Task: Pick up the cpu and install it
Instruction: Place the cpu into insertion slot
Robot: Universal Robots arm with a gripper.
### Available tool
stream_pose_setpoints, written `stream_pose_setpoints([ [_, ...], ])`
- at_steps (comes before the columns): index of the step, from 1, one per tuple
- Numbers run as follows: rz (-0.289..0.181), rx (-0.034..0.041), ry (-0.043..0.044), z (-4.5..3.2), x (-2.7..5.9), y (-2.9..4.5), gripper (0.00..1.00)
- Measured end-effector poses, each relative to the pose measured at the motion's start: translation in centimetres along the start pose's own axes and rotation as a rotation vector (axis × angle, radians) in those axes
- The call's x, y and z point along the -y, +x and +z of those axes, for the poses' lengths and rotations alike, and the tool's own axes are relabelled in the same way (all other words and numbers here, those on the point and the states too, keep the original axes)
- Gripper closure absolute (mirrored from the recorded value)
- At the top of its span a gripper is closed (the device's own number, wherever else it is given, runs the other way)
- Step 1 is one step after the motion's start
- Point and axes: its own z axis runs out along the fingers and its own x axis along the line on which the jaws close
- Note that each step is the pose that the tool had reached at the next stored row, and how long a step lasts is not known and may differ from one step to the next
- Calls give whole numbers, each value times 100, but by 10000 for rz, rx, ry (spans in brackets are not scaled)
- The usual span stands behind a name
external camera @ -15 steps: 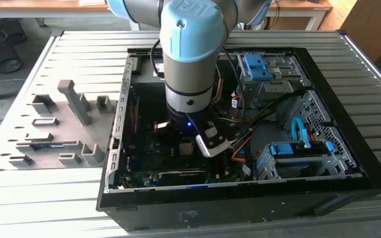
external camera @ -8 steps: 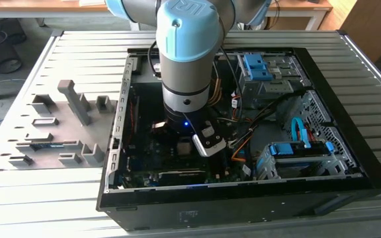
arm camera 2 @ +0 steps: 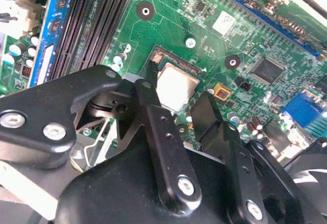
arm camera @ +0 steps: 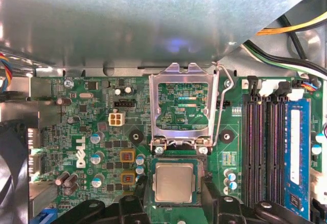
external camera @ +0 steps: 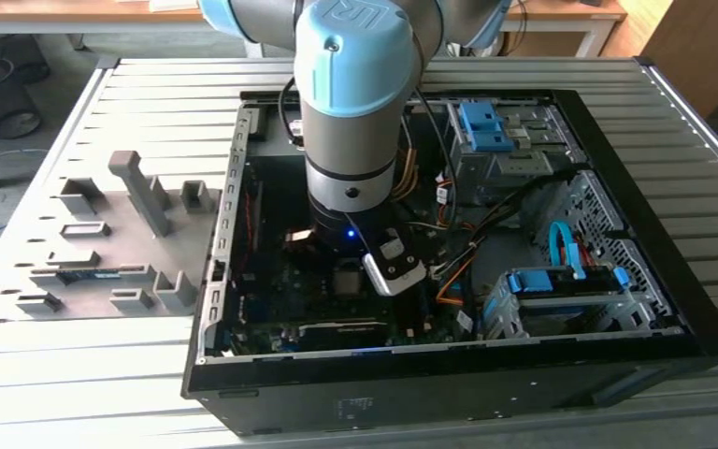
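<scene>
- The tool (arm camera 2: pixel 177 90), at the end of the grey and light-blue arm (external camera: pixel 352 94), hangs inside the open computer case (external camera: pixel 459 388), low over the floor of the case. Its two black fingers (arm camera 2: pixel 153 111) stand apart, one on each side of the cpu, and clamp nothing.
- To the exterior view's left of the case, grey fixture blocks (external camera: pixel 135 201) stand on the slatted metal counter (external camera: pixel 122 374), just beside the case wall.
- Inside the case, toward the exterior view's left, a green motherboard (arm camera: pixel 92 147) lies flat on the case floor.
- The cpu (arm camera: pixel 174 182) lies flat in its socket on that board, near the middle of the case, with its dull silver top up. A narrow gap shows between it and each finger.
- The socket's metal load plate (arm camera: pixel 181 106) stands tipped up and open next to the cpu, with its wire lever (arm camera: pixel 223 106) alongside.
- Black memory slots (arm camera: pixel 260 147) run beside the socket, and a blue module (arm camera: pixel 297 152) sits next to them.
- Orange, yellow and black cables (arm camera: pixel 286 28) run across the inside of the case.
- In the case's part toward the exterior view's right stand metal drive cages (external camera: pixel 583 309) with blue latches.
</scene>
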Motion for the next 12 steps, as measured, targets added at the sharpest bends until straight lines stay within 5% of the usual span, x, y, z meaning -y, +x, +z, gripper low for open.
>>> stream_pose_setpoints([
  [12,0,2,28,3,-1,-15,47],
])
